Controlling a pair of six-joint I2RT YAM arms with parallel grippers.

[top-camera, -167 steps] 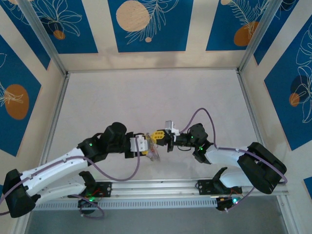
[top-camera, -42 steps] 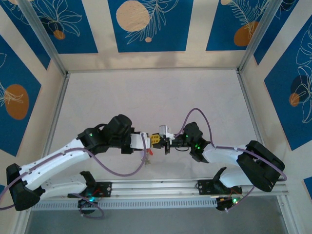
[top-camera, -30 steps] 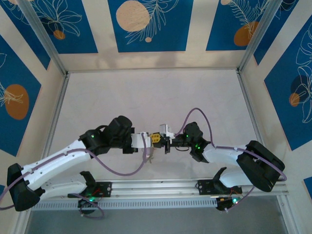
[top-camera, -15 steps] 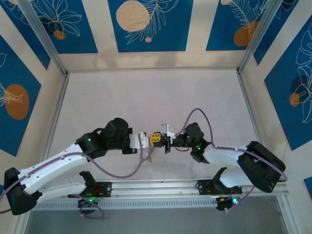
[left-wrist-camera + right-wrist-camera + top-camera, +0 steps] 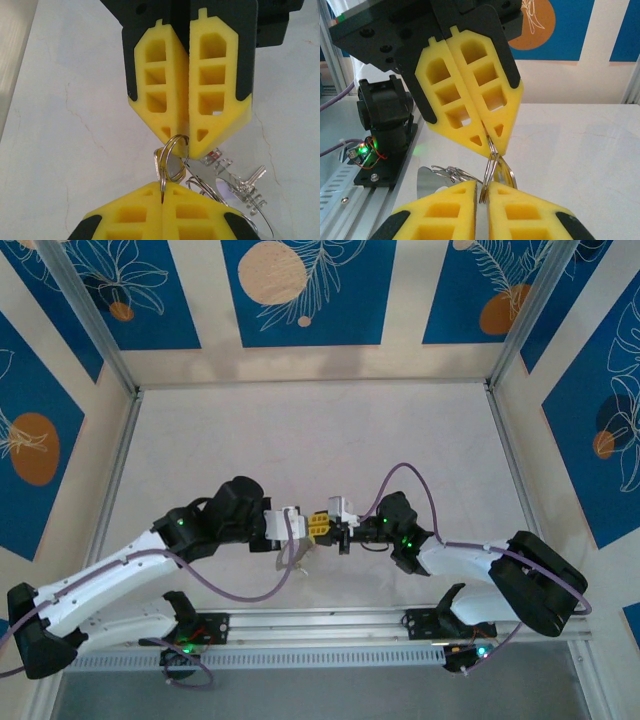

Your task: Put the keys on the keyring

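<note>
Yellow foam fingers of the left gripper (image 5: pixel 162 189) and the right gripper (image 5: pixel 187 142) meet tip to tip above the pale marbled desk (image 5: pixel 65 125). The left pair is clenched, the right pair loosening, on the small silver metal keyring (image 5: pixel 170 159) stretched between them. Tiny silver metal keys (image 5: pixel 250 182) and loose wire coils (image 5: pixel 202 189) hang just beside the ring, below the right gripper. Seen from overhead, the arms stay joined mid-desk, barely changed from half a second ago. Nearly six seconds ago the left wrist sat lower and nearer the bases.
</note>
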